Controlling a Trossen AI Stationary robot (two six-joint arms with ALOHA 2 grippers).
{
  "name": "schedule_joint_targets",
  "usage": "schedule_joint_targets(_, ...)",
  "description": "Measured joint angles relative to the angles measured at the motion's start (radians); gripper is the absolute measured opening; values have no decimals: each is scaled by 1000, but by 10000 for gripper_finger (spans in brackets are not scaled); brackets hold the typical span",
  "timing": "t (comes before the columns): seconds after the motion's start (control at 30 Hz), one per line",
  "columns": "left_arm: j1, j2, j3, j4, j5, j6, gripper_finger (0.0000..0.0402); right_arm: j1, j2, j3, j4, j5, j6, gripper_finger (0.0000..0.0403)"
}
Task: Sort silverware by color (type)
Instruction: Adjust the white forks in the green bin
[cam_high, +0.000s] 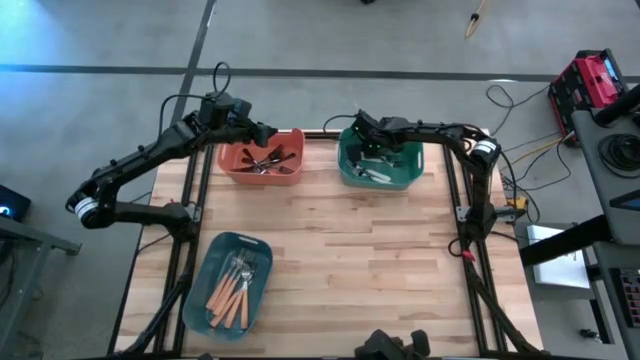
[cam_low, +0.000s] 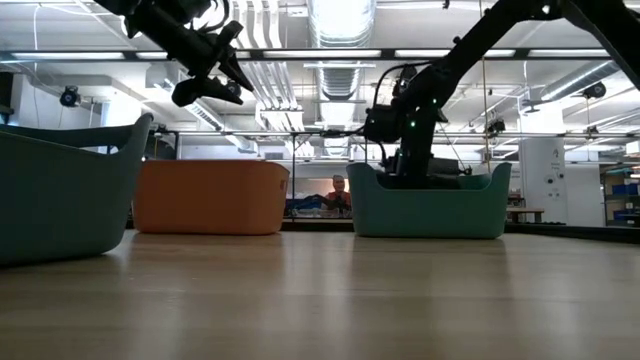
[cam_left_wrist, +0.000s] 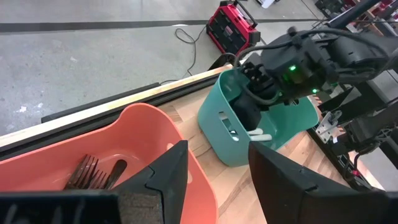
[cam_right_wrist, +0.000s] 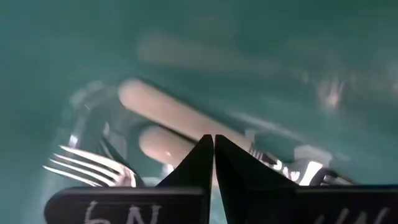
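Note:
My left gripper hovers open above the orange bin, where black forks lie on the bottom. My right gripper reaches down into the green bin with its fingers shut. Its tips stand just over white-handled utensils and a metal fork head on the bin floor. Orange-handled utensils lie in the blue bin at the near left. My right gripper points down into the green bin with its shut tips right in front of a white handle. I cannot tell whether they touch it, and nothing shows between the fingers.
The orange and green bins stand side by side at the table's far edge. The blue bin rises close at the left in the low view. Bare wood lies between them. A person sits in the room behind the table.

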Motion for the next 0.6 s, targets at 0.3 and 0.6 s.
schedule_joint_targets(0.3, 0, 0, 0, 0, 0, 0, 151, -1, 10, 1, -26, -25, 1, 9)
schedule_joint_targets(0.6, 0, 0, 0, 0, 0, 0, 151, 6, 6, 1, -83, -42, -5, 9)
